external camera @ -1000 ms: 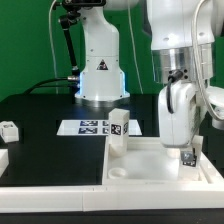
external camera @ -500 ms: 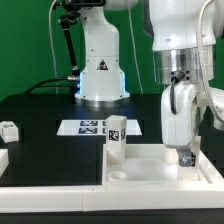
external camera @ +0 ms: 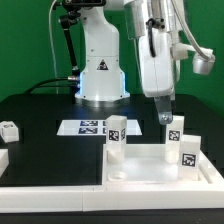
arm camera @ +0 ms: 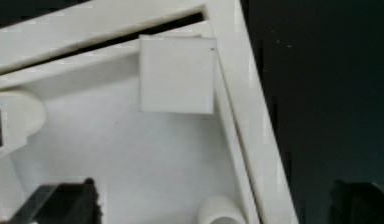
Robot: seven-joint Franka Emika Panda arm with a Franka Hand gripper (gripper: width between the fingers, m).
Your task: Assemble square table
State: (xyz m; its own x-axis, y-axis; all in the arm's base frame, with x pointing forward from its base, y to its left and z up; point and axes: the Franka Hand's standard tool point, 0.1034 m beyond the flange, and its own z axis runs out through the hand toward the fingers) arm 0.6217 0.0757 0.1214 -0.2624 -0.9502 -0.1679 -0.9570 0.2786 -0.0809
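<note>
The marker board [external camera: 92, 127] lies flat on the black table [external camera: 40, 115]. Behind, a green curtain [external camera: 25, 40] hangs.

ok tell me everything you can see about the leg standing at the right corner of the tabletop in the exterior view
The leg is a small white block, plastic by the look of it, with a black-and-white tag on the face toward the camera. It stands upright on the square tabletop, at the corner nearest the exterior view's right. The gripper hangs open above it, a little toward the exterior view's left, and does not touch it. Only the tabletop touches the leg. A second leg stands apart at another corner.
</note>
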